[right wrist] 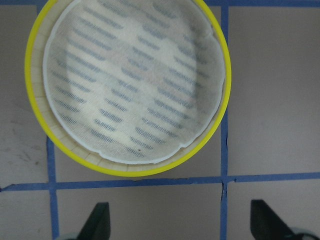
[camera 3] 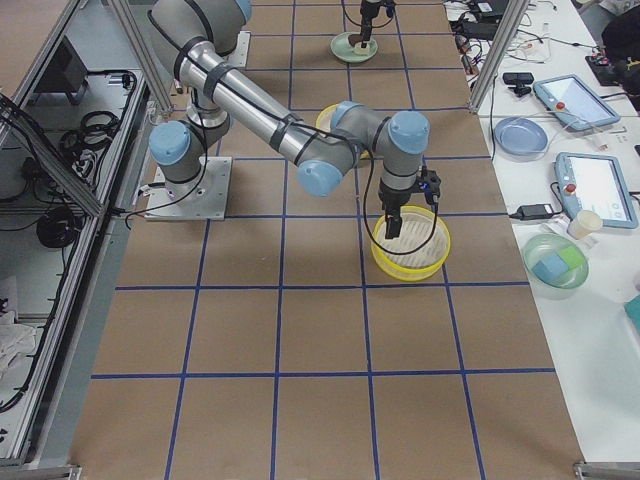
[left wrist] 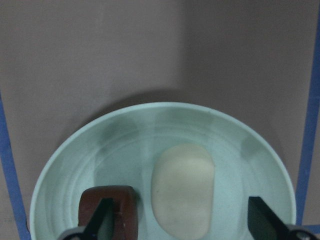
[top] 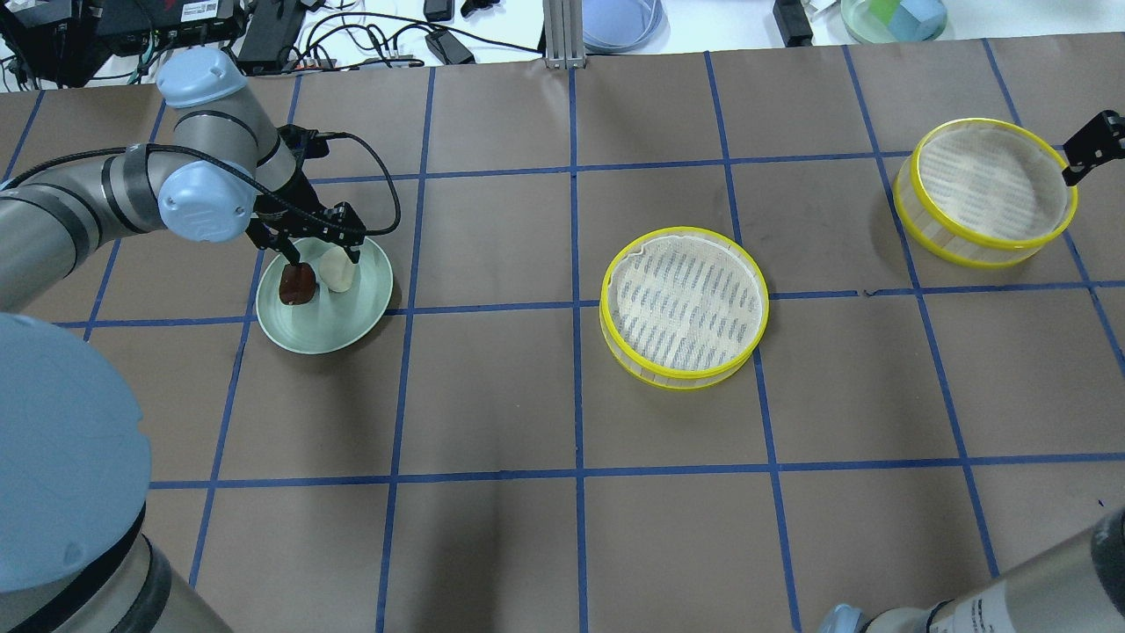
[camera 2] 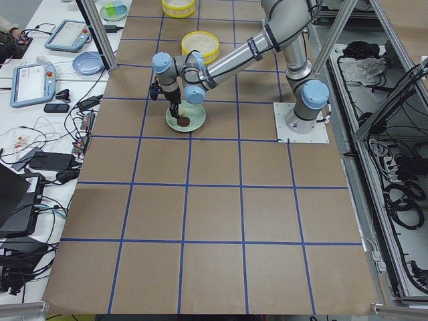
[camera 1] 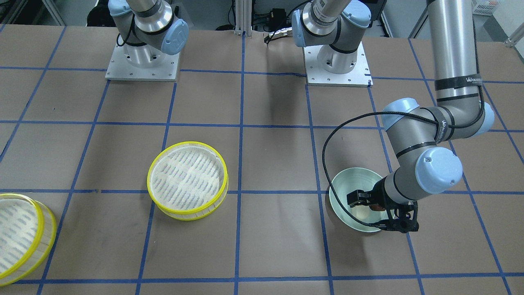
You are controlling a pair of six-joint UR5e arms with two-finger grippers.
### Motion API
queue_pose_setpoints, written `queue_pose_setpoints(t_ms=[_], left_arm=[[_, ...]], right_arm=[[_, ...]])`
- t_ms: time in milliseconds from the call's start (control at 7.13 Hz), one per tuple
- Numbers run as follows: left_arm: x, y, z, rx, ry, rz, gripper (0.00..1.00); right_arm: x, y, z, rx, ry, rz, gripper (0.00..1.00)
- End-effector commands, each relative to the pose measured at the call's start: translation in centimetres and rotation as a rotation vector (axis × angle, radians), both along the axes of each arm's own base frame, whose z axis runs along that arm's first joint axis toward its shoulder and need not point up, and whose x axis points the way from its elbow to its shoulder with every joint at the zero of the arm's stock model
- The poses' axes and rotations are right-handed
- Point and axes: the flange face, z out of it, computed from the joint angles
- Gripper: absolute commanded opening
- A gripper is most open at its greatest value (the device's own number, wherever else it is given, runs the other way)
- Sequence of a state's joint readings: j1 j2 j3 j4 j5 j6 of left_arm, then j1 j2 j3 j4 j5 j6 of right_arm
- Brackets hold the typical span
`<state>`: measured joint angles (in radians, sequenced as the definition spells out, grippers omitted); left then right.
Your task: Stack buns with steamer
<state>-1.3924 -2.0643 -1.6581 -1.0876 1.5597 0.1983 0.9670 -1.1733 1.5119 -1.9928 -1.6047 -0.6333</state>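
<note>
The cream-white bun [left wrist: 182, 190] and the dark reddish-brown bun [left wrist: 117, 202] lie side by side in a pale green plate [top: 308, 341]. My left gripper [top: 322, 253] is open just above the plate, its fingers straddling the cream bun [top: 339, 271]; the brown bun [top: 297, 284] sits at one fingertip [left wrist: 102, 220]. One steamer tray [top: 684, 303] stands empty mid-table. The second steamer tray [top: 989, 189] stands empty at the far right. My right gripper [right wrist: 182, 225] is open and empty, hovering beside that tray [right wrist: 130, 85].
The brown table top carries a blue tape grid. Both arm bases [camera 1: 141, 57] [camera 1: 337, 61] stand at the robot's edge. Cables, a tablet and a bowl with blocks [top: 892, 18] lie on the white bench beyond the table's far edge.
</note>
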Motion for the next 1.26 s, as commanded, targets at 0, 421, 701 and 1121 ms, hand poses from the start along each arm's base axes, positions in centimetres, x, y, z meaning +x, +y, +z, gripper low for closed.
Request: queue_pose_setpoints(t_ms=[0,421,701,1121], left_arm=[[-0.6,-0.1,-0.1,-0.004,-0.002,-0.002,0.86],[-2.6,0.2,-0.9,0.015,-0.001,-0.009,0.74],[-2.4,0.3,-1.4,0.024,-0.003,-0.024,0.67],[-2.2,0.4,-1.4,0.028,-0.007,-0.047,0.20]], right_arm=[[-2.2,-2.5,-7.2,-0.024,0.032,0.158,1.00],[-5.1,-2.8,-11.4,-0.080,-0.025,0.248,0.75],[-6.2,-2.2,-11.9,-0.056,-0.027,0.232,0.45],[-6.8,-1.9,-11.7,-0.053,-0.028,0.223,0.00]])
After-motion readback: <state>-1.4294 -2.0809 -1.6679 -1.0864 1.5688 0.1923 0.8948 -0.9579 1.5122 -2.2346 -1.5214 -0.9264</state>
